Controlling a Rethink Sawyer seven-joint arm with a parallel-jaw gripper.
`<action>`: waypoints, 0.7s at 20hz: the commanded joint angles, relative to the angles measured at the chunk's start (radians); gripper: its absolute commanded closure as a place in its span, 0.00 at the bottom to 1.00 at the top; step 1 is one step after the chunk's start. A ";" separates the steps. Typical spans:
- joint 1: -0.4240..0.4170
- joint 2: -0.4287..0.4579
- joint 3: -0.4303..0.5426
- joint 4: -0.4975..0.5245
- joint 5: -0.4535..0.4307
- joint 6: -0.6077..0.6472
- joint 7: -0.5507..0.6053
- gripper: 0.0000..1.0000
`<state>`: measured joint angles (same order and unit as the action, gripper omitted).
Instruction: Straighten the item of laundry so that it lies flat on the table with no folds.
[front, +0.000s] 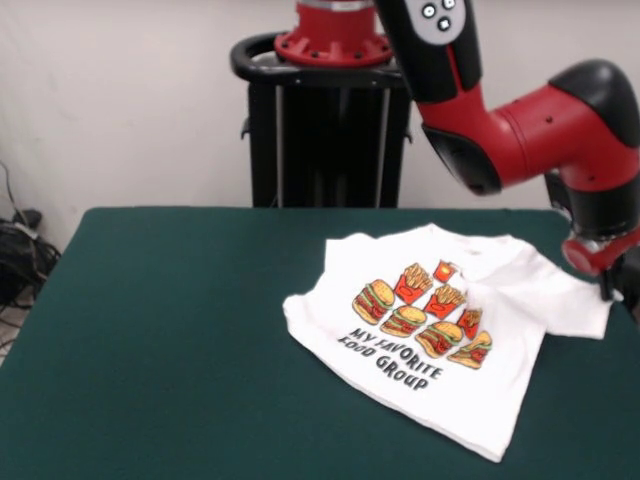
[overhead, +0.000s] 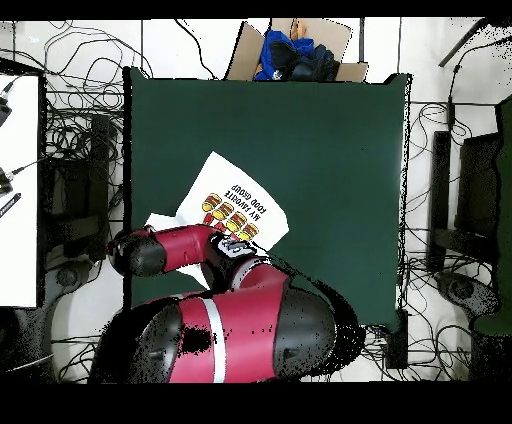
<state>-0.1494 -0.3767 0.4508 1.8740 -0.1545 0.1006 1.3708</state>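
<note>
The item of laundry (front: 440, 390) is a white T-shirt lying print side up on the right half of the green table (front: 180, 330), turned at an angle. Its hem points toward the front edge. The cloth around the collar and upper right is rumpled, and one sleeve (front: 585, 312) reaches toward the right edge. My gripper (front: 622, 285) hangs at the picture's right edge, closed on the end of that sleeve, mostly cut off. In the overhead view the shirt (overhead: 215, 175) lies near the table's (overhead: 320, 150) lower left, and the red arm (overhead: 175, 250) covers its lower part and hides the gripper.
The black pedestal (front: 325, 130) stands behind the table's far edge. A cardboard box (overhead: 300, 50) with blue and dark cloths sits beyond the table's opposite edge. Cables (overhead: 70, 150) lie on the floor around the table.
</note>
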 joint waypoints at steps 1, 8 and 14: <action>0.015 -0.013 0.026 -0.025 0.073 0.047 0.214 1.00; 0.018 -0.010 0.030 -0.034 0.083 0.038 0.215 1.00; 0.022 0.000 0.026 -0.043 0.088 0.025 0.210 1.00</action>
<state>-0.1426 -0.3786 0.4514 1.8740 -0.1307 0.1006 1.3708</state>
